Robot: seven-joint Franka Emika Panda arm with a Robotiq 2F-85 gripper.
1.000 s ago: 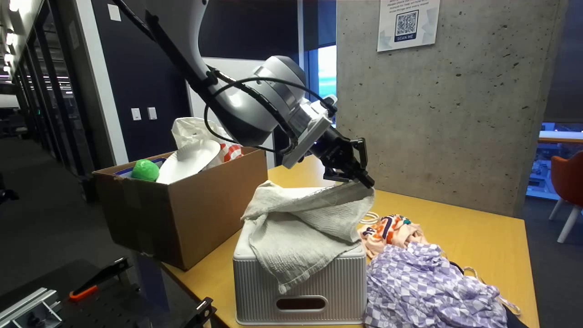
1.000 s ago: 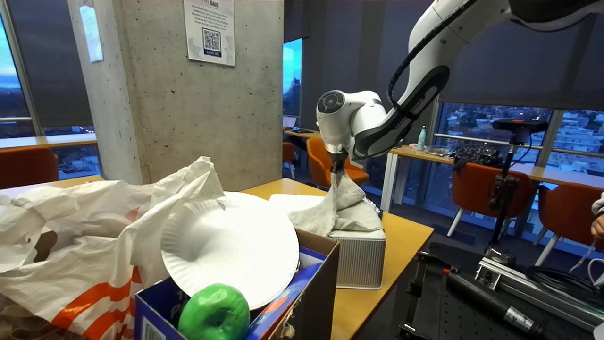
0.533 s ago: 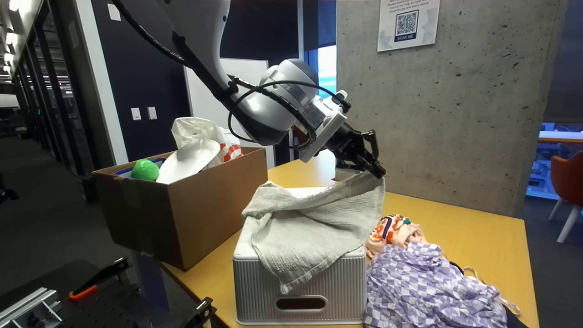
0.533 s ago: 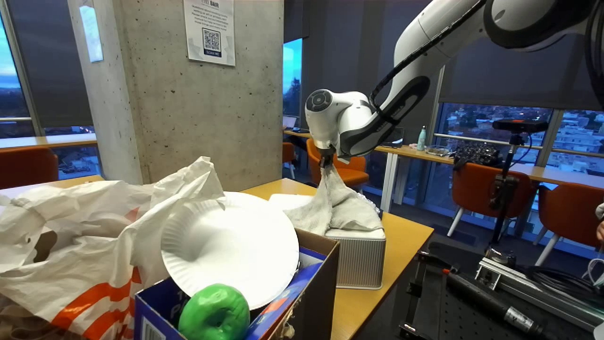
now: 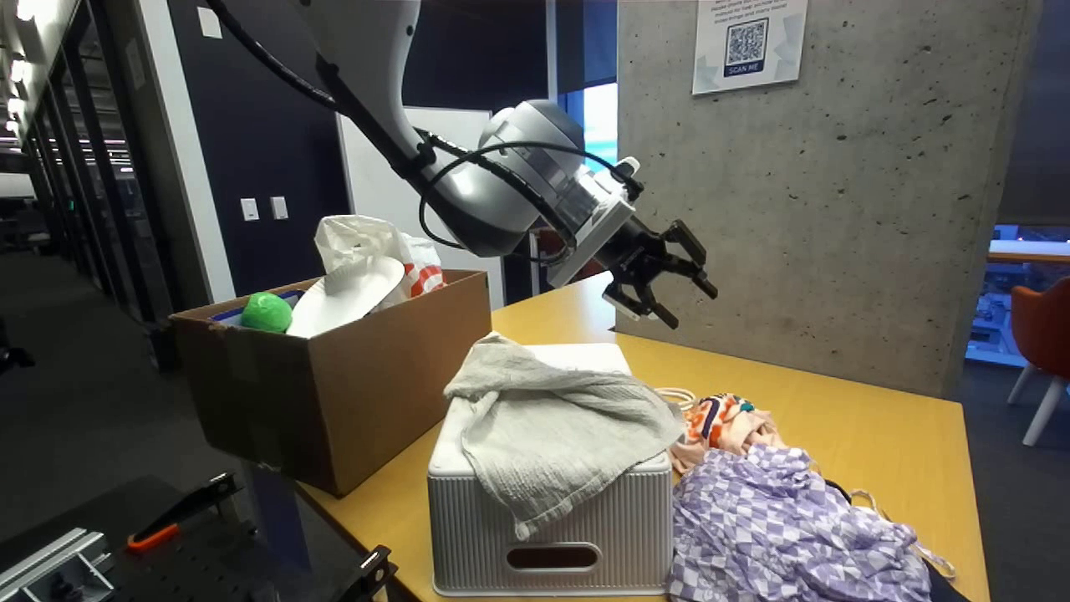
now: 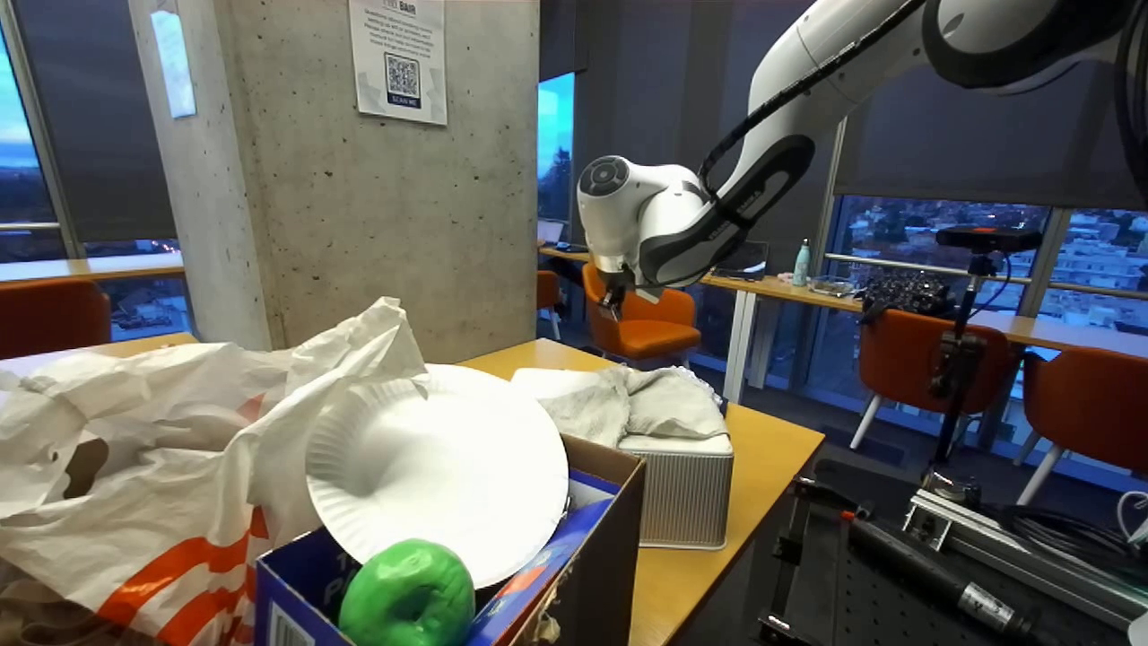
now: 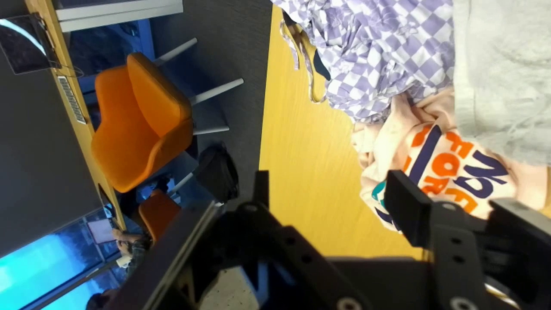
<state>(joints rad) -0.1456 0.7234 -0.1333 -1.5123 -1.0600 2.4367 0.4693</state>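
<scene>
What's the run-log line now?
gripper: open, empty | pale towel: draped over ribbed storage box, clear of gripper | purple-checked cloth: beside box

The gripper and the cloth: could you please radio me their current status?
Gripper open, empty, in mid-air. Pale cloth draped over the ribbed crate, corner hanging down its front. Nothing seen between gripper and cloth; checked fabric beside crate.

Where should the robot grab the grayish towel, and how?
I'd pinch the towel by its loose edge that seems to overhang the white box beside the pink printed cloth. Coming from above, the open gripper could probably slip one finger on each side.
</scene>
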